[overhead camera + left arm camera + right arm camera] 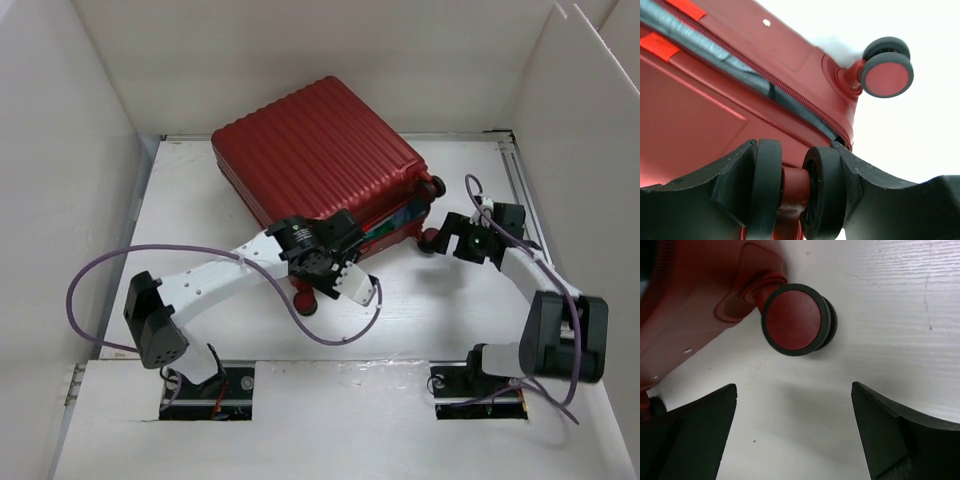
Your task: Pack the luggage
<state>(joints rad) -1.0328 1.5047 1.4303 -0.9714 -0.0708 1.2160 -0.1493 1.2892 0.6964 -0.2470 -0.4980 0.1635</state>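
- Two dangers: my left pincer (792, 187) is gripping a near wheel (826, 192) of the luggage (310, 150) lying far-centre on the tabletop (420, 320); the wheel is threatening to swivel free.
- My right pincer (792, 435) is hanging open, risking a knock if the luggage swings.

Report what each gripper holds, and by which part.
The left gripper clamps the luggage by a twin wheel, one finger on each side. The right gripper is open, holding nothing.

White table (430, 300), enclosed on three sides by white panels (60, 150). Dark-red luggage (310, 150) lying flat near the far edge, askew.
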